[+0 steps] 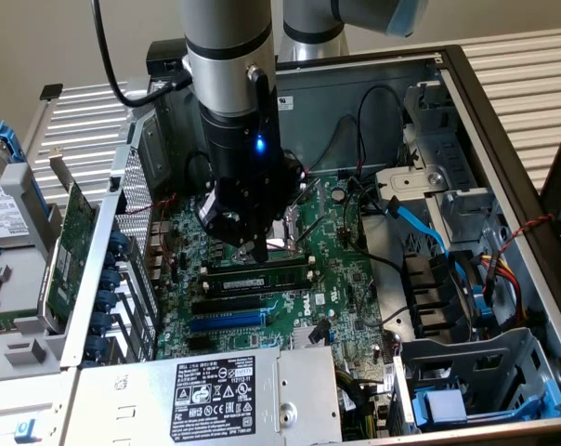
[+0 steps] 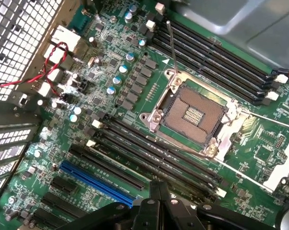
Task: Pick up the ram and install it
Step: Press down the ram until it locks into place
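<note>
The ram [image 1: 259,276], a thin green stick with a white label, lies lengthwise in a black memory slot on the motherboard [image 1: 345,279] inside the open computer case. My gripper [image 1: 259,249] hangs straight over the stick's middle, its fingers shut together with nothing between them and the tip right at the stick's top edge. In the wrist view the shut fingers [image 2: 154,194] point down at the nearer bank of memory slots [image 2: 135,153] beside the bare CPU socket [image 2: 192,115]. A second bank of slots [image 2: 216,52] lies beyond the socket.
The case wall and a metal grille [image 1: 132,223] rise close on the exterior view's left, with a green expansion card [image 1: 71,242] outside. The power supply [image 1: 215,390] sits in front, drive cages [image 1: 476,372] and cables [image 1: 420,228] on the exterior view's right. A blue slot [image 2: 96,179] lies near the fingers.
</note>
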`<state>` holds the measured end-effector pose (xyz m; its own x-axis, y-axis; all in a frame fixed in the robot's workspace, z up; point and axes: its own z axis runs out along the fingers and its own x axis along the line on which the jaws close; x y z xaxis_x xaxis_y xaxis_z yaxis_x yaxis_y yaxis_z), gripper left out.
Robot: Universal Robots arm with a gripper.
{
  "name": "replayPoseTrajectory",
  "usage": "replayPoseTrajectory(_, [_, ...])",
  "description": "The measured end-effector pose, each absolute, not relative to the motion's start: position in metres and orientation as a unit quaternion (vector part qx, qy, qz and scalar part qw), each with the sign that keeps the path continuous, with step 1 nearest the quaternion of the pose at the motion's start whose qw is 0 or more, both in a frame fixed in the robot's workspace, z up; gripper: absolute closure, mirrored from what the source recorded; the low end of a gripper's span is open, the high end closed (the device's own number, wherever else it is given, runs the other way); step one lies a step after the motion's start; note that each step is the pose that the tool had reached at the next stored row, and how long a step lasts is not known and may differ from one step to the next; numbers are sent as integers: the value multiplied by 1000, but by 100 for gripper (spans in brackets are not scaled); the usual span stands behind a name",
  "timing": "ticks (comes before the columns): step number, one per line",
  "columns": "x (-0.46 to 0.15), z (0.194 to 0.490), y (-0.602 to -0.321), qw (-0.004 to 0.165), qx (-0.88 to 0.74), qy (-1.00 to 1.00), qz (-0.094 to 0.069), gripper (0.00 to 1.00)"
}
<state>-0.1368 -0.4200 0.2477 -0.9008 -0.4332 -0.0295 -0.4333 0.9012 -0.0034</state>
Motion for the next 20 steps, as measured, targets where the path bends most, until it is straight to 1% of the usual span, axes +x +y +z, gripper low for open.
replayPoseTrajectory(20, [-137, 248, -420, 15, -75, 997, -1, 89])
